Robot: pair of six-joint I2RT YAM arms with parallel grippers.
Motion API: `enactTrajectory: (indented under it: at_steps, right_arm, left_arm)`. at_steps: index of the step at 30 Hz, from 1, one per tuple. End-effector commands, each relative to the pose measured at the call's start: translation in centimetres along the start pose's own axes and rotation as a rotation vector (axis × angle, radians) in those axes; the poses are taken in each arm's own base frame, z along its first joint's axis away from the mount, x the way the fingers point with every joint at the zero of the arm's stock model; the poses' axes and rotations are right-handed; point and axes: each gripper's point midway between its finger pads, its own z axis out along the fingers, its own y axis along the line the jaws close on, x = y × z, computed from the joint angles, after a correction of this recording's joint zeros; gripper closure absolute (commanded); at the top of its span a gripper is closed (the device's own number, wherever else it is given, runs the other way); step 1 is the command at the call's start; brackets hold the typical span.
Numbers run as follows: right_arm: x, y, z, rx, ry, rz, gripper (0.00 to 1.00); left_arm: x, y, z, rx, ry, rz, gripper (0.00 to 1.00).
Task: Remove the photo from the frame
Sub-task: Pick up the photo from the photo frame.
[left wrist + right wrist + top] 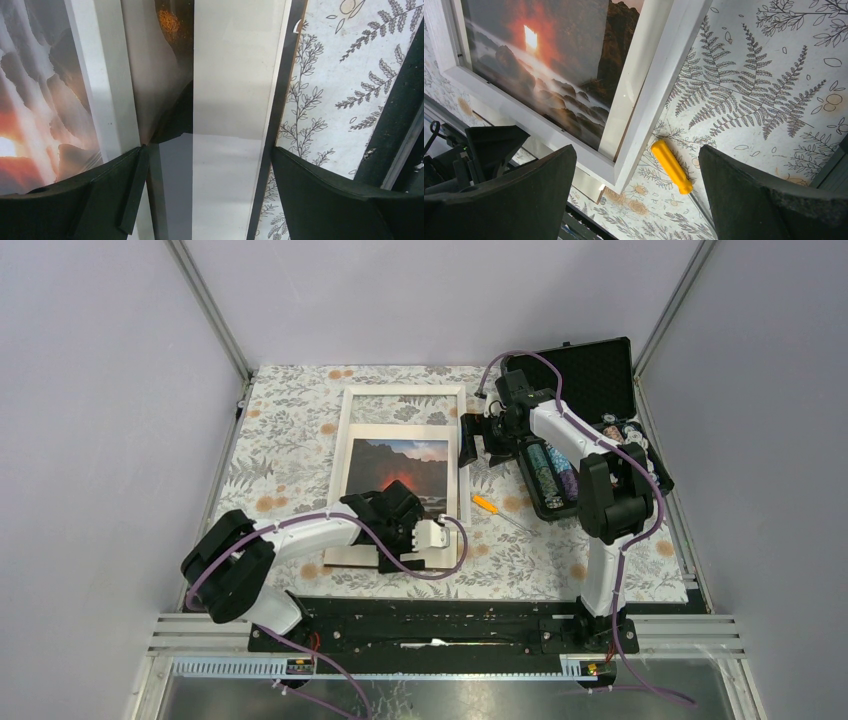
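The photo [398, 472] lies on the worktop [560, 540], partly within the frame [404, 391], long axis running away from the arms. The left hand [430, 537], wide and empty, is nearer, at its near right corner. The right hand [478, 440] is also wide.

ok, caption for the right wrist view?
Open right fingers hover over the yellow screwdriver on the fern-print cloth, beside the white-bordered photo.

The surface [290, 440] wears a pale cloth printed with ferns and flowers. A white frame [405, 391] lies flat at its middle, reaching toward the far edge. The photo [398, 468], in a cream border, lies over the frame's near part. Just right of it lies a yellow-handled screwdriver [484, 505]. An open black case [600, 375] fills the far right corner.
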Motion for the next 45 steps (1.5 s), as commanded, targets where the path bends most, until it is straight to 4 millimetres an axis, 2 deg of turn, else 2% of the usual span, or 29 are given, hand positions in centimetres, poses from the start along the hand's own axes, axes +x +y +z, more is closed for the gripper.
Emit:
enactTrajectory:
  at_steps: [1,8,14,24,28,30,34,39,42,45]
  right_arm:
    - [-0.7,0.8,-1.6,-0.024,-0.033,-0.005,0.00]
    - [-1.0,0.9,-1.4,-0.025,-0.035,-0.004,0.00]
    - [-0.9,0.7,-1.5,-0.021,-0.035,-0.008,0.00]
    - [-1.0,1.1,-2.0,-0.038,-0.044,-0.063,0.00]
    - [-0.8,1.2,-2.1,-0.045,-0.045,-0.082,0.00]
    - [-0.5,1.4,-2.3,-0.059,-0.042,-0.095,0.00]
    - [0.2,2.2,-3.0,-0.102,-0.052,-0.141,0.00]
    - [2.1,4.4,-4.0,-0.245,-0.079,-0.225,0.00]
    - [4.0,5.9,-4.1,-0.337,-0.051,-0.243,0.01]
    - [6.0,7.6,-3.9,-0.405,-0.006,-0.251,0.06]
  left_arm:
    - [-2.1,3.8,-1.1,-0.105,-0.062,0.017,0.01]
    - [-1.3,5.0,-0.4,-0.134,-0.036,0.013,0.01]
    - [-0.9,5.3,0.1,-0.150,-0.032,0.040,0.01]
    - [0.0,9.5,0.1,-0.251,-0.017,-0.014,0.01]
    - [-0.5,10.4,-0.2,-0.261,-0.035,-0.023,0.01]
    - [-0.9,9.9,-0.7,-0.241,-0.056,-0.018,0.01]
    - [-2.3,8.2,-3.0,-0.208,-0.136,-0.016,0.01]
    - [-3.4,3.8,-5.2,-0.136,-0.195,-0.029,0.01]
    - [-3.5,0.7,-5.6,-0.116,-0.201,-0.012,0.01]
    - [-3.6,-1.7,-5.3,-0.120,-0.194,0.006,0.01]
